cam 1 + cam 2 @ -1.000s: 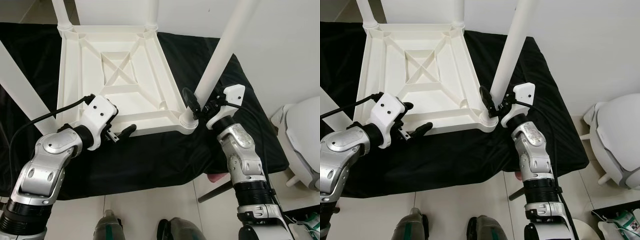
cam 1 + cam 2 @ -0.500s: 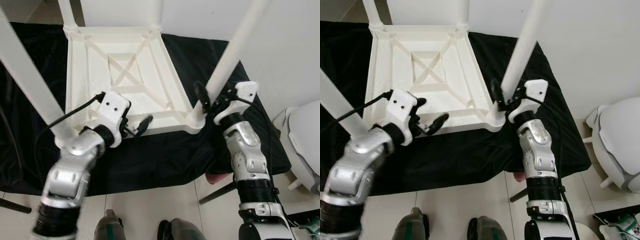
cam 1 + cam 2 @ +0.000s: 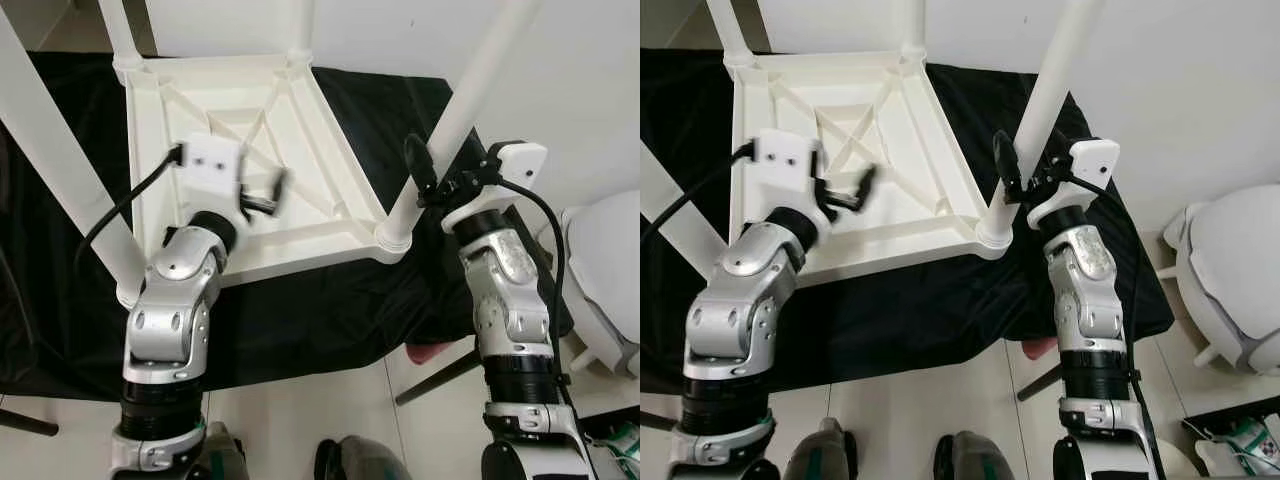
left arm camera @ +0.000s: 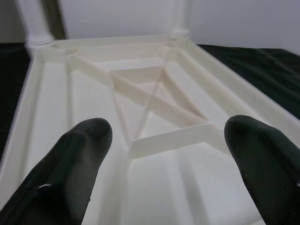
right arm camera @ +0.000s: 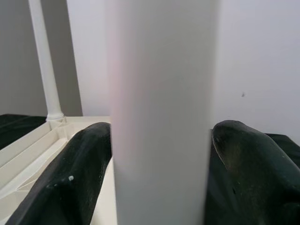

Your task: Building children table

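Tabletop [image 3: 250,190], white and ribbed, lay upside down on a black cloth [image 3: 330,310] spread over a raised table, with its legs standing upward from the corner sockets. The right gripper [image 3: 440,180] held the near-right leg [image 3: 455,130] just above its socket [image 3: 393,237]; the right wrist view showed a finger [image 5: 77,173] on each side of the leg, the jaws closed against it. The left gripper [image 3: 845,190] hovered over the ribbed underside, blurred in the head views. In the left wrist view its fingers [image 4: 77,154] stood wide apart with nothing between them.

The step in hand appeared to be seating the near-right leg in its socket. Whether the leg was fully home could not be judged from these views. The next move would likely call for a firm push or twist along the leg's axis, with the left gripper bracing the frame so the top does not slide on the cloth.
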Tool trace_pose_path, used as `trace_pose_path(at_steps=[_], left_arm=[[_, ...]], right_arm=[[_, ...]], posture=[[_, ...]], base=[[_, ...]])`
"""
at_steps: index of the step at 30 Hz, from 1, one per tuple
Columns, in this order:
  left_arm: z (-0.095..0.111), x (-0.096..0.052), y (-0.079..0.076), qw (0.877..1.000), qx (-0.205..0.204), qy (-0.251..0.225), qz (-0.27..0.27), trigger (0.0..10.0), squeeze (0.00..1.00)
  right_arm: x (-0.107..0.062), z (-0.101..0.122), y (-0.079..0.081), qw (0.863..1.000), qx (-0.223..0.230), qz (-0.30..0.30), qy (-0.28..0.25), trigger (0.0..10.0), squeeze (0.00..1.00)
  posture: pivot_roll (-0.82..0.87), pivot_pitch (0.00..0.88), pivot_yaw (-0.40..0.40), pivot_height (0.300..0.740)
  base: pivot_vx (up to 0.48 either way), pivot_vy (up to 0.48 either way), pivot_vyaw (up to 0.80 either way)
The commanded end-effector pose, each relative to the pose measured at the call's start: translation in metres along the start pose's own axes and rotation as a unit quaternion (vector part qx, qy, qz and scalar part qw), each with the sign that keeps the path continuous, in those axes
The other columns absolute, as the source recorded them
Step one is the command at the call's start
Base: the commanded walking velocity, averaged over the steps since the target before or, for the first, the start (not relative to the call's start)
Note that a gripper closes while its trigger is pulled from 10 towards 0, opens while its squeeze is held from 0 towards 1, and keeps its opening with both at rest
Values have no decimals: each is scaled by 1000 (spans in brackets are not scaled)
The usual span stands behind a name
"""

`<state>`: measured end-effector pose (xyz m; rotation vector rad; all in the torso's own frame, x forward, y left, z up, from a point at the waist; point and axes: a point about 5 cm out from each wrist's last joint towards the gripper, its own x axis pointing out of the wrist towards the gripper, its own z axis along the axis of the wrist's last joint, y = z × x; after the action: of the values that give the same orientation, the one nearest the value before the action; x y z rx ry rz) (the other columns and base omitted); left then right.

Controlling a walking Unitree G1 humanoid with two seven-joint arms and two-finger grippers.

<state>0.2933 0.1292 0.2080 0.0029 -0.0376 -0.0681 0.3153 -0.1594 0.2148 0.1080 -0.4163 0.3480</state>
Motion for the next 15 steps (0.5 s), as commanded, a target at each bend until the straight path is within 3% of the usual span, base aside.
trace_pose_path(at_steps=[1, 10, 11, 13, 15], left_arm=[[-8, -1, -5, 1000, -9, 22, 8, 10000, 0], [-10, -3, -11, 1000, -14, 27, 7, 10000, 0], [-10, -3, -9, 999, -16, 26, 12, 10000, 0], [-10, -3, -9, 999, -16, 26, 12, 10000, 0], [-10, -6, -4, 999, -10, 26, 22, 10000, 0]], right_arm=[[2, 3, 1, 1000, 2, 9, 0, 10000, 0], [13, -3, 12, 1000, 9, -12, 14, 10000, 0], [17, -9, 27, 1000, 20, -9, 20, 10000, 0], [17, -9, 27, 1000, 20, -9, 20, 10000, 0], [24, -19, 59, 998, 48, 13, 33, 10000, 0]], posture=[[-27, 46, -77, 740], [-21, 52, -88, 740], [-12, 54, -97, 740], [-12, 54, -97, 740], [-4, 54, -103, 740]], base=[[0, 0, 0], [0, 0, 0], [0, 0, 0], [0, 0, 0], [0, 0, 0]])
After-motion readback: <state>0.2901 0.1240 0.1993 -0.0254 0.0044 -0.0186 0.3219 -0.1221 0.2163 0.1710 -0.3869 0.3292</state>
